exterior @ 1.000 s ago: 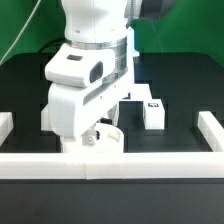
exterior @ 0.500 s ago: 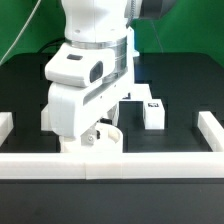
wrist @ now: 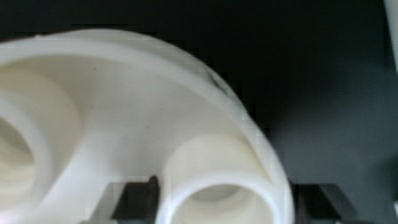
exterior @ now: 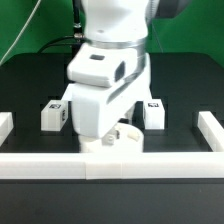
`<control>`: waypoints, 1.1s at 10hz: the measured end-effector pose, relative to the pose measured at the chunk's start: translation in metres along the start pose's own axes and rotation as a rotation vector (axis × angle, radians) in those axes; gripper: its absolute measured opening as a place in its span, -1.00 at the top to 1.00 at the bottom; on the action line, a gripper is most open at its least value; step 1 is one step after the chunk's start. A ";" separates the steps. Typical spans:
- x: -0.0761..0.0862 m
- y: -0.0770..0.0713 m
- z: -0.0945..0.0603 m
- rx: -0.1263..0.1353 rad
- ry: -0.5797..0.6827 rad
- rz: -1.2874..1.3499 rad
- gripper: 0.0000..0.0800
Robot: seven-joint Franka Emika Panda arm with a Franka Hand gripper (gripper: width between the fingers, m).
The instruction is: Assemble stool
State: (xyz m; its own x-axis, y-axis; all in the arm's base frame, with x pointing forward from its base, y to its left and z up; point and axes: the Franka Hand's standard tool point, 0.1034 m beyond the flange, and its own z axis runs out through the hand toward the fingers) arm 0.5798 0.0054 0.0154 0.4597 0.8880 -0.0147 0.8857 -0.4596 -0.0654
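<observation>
Clamped on the seat (wrist: 125, 110) is the gripper (wrist: 222, 198): in the wrist view its dark fingers (wrist: 128, 200) are seen on either side of the thick white rim, and no gap can be made out between pad and plastic. The seat fills most of that view, directly under the claw and reaching away from it, so only one edge is taken to be held.

In the exterior view the seat (exterior: 128, 135) is found low on the black table (exterior: 30, 80), largely hidden by the arm and just behind the front rail (exterior: 110, 165).

Trouble is judged most likely from that edge grip — a round, smooth disc held off-centre may be tilted or let slip once it is lifted or dragged. A jam against the front rail is also to be feared, since so little room is left there.

Further out, a leg (exterior: 53, 115) toward the exterior view's left and a second leg (exterior: 152, 113) toward its right are stood apart from the seat; either might be knocked by the arm's bulk. No third leg is seen.
</observation>
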 end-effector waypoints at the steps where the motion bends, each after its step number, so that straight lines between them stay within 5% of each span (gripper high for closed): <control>1: 0.012 -0.005 0.000 0.000 0.003 -0.018 0.19; 5: 0.057 -0.023 0.000 0.001 0.013 0.001 0.19; 11: 0.088 -0.037 0.001 0.007 0.008 0.048 0.19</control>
State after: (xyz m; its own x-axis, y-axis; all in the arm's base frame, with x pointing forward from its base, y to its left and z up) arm 0.5875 0.1005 0.0160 0.5020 0.8648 -0.0102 0.8622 -0.5014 -0.0722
